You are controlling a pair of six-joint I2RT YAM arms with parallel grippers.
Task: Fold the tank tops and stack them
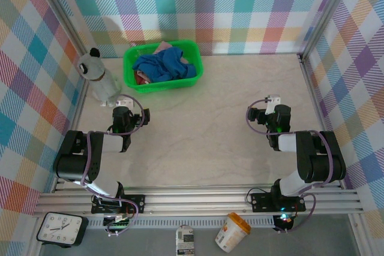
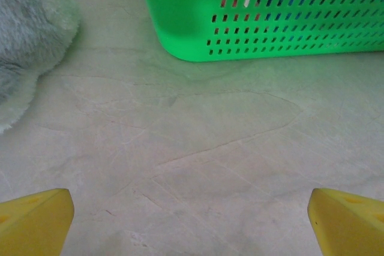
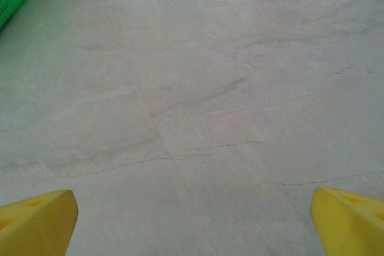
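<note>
The three tank tops are being held together, unfolded, in a green basket (image 1: 128,64) standing at the far side of the table (image 1: 198,148), left of centre. The royal blue tank top (image 1: 163,64) is lying crumpled on top of the heap, the mauve-pink tank top (image 1: 163,47) is showing behind it near the far rim, and a small part of the dark red tank top (image 1: 140,77) is showing at the near left corner.

The left gripper (image 1: 123,104) is being held above the table, near the basket's front left corner and apart from it. In its wrist view the left gripper (image 2: 192,223) is being shown with its yellow fingertips (image 2: 36,223) spread wide, with nothing between them and the perforated basket wall (image 2: 270,22) ahead. A grey plush toy (image 1: 97,75) is standing just to the left of the basket, and is being seen at the left edge of that wrist view (image 2: 30,34).

The right gripper (image 1: 271,101) is being held above bare table on the right side, well apart from the basket. In its wrist view the right gripper (image 3: 192,223) is likewise being shown fully spread, with nothing being grasped
</note>
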